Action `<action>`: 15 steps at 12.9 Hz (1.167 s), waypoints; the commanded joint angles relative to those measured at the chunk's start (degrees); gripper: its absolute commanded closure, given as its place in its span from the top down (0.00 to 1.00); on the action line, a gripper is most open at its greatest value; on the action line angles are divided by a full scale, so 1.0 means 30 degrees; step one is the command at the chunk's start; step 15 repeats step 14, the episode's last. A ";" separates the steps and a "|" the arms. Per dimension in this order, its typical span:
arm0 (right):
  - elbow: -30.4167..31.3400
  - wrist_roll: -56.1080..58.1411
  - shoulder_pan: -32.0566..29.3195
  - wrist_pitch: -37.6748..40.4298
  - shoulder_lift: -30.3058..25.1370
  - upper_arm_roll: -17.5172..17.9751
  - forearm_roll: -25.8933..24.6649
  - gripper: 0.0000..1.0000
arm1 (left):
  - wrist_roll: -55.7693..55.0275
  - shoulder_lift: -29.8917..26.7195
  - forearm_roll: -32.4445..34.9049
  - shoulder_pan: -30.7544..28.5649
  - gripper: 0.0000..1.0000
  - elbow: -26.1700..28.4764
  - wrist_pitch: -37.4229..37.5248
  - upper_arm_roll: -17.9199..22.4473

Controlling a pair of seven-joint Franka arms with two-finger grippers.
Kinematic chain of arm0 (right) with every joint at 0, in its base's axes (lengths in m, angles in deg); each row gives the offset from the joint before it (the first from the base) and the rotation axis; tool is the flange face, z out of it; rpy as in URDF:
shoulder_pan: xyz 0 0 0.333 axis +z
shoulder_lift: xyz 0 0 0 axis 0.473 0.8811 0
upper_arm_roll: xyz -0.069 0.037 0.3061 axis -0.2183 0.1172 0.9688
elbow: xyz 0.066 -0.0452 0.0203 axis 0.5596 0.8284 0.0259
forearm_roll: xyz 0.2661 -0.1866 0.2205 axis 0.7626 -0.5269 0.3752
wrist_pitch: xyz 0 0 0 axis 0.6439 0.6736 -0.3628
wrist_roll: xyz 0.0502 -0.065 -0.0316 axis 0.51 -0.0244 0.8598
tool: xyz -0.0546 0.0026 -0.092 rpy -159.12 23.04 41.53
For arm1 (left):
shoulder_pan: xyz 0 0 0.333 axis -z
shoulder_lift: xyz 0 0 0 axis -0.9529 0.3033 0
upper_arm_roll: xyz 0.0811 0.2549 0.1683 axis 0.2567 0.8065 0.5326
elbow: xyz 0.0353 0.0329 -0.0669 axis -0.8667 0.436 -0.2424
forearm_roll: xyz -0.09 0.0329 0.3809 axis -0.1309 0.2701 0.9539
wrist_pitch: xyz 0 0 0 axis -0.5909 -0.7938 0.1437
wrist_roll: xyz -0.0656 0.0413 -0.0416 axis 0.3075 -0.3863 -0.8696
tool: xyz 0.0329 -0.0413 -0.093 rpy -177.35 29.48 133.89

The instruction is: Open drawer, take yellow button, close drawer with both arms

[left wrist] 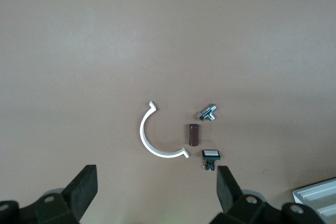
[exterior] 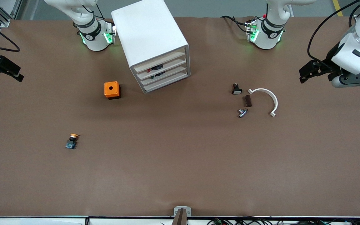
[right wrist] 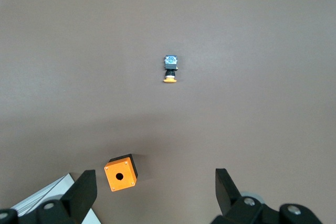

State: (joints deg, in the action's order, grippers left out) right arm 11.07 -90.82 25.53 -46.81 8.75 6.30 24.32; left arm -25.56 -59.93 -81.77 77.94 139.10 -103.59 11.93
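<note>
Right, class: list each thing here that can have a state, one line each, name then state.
drawer: shut, flush with the three below.
button: out on the table, lying on its side, ungripped.
left pincer: open, holding nothing, over the table's end by the white half-ring.
right pincer: open, holding nothing, over the orange cube.

The button (exterior: 72, 141) is lying on the table (exterior: 173, 162) toward the right gripper (exterior: 3, 67), nearer the camera than the cube (exterior: 112, 90) beside the cabinet (exterior: 153, 43); the left gripper (exterior: 319, 73) is hanging near the curved bracket (exterior: 266, 100).

Brown table (exterior: 180, 162) carries cabinet (exterior: 150, 40), orange cube (exterior: 112, 90), button (exterior: 72, 141), white clip (exterior: 266, 100).
</note>
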 commanded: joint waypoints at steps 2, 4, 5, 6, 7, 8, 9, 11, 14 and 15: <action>-0.0245 -0.0168 -0.0009 0.0011 -0.0362 -0.0070 -0.0390 1.00 | 0.0482 -0.1903 -0.0232 -0.0461 1.00 0.2164 -0.0852 -0.0070; -0.0366 -0.0399 0.0049 -0.0075 -0.0332 -0.0041 -0.0477 1.00 | 0.0833 -0.1584 -0.0203 -0.0753 1.00 0.1321 -0.0647 -0.0099; -0.0424 -0.0401 0.0020 -0.0105 -0.0361 -0.0012 -0.0826 1.00 | 0.0805 -0.1233 -0.0174 -0.0754 1.00 0.0937 -0.0443 -0.0099; -0.0424 -0.0372 0.0020 -0.0077 -0.0361 -0.0041 -0.1032 1.00 | 0.1008 -0.1201 -0.0116 -0.0783 1.00 0.0847 0.0023 -0.0099; -0.0424 -0.0198 0.0020 -0.0076 -0.0361 -0.0041 -0.1035 1.00 | 0.1648 -0.1201 0.0001 -0.0783 1.00 0.0817 0.0375 -0.0070; -0.0453 -0.0138 0.0049 -0.0076 -0.0332 -0.0041 -0.0977 1.00 | 0.2380 -0.1230 0.0031 -0.0783 1.00 0.0845 0.0408 -0.0070; -0.0425 -0.0138 0.0049 -0.0076 -0.0332 -0.0012 -0.0976 1.00 | 0.2387 -0.1230 0.0032 -0.0783 1.00 0.0817 0.0437 -0.0070; -0.0512 -0.0138 -0.0009 -0.0164 -0.0274 -0.0041 -0.0801 1.00 | 0.2241 -0.1201 0.0032 -0.0754 1.00 0.0758 0.0467 -0.0070; -0.0541 -0.0138 0.0049 -0.0223 -0.0244 -0.0012 -0.1005 1.00 | 0.1861 -0.0909 0.0061 -0.0754 1.00 0.0290 0.0496 -0.0070; -0.0541 -0.0138 0.0049 -0.0223 -0.0244 -0.0012 -0.1005 1.00 | 0.1861 -0.0909 0.0061 -0.0754 1.00 0.0290 0.0496 -0.0070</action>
